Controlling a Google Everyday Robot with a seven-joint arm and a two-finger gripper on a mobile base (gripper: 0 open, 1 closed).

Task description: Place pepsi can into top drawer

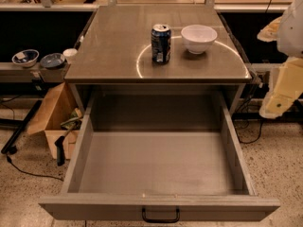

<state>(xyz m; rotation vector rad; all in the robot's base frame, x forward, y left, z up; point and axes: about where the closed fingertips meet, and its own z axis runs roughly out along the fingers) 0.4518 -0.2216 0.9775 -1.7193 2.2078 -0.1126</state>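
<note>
The pepsi can (161, 43) stands upright on the grey tabletop (113, 46), right of centre, just left of a white bowl (199, 38). The top drawer (158, 162) is pulled fully open below the table's front edge. Its inside is bare, and its front panel with a black bar handle (161, 215) is nearest me. My gripper (277, 100) hangs at the right edge of the view on the cream-coloured arm. It is beside the table's right side, higher than the tabletop, well away from the can, and holds nothing.
A cardboard box (54, 119) with clutter stands on the floor left of the drawer. Two small bowls (26, 57) and a cup sit on a low shelf at the left. Cables run over the floor on both sides.
</note>
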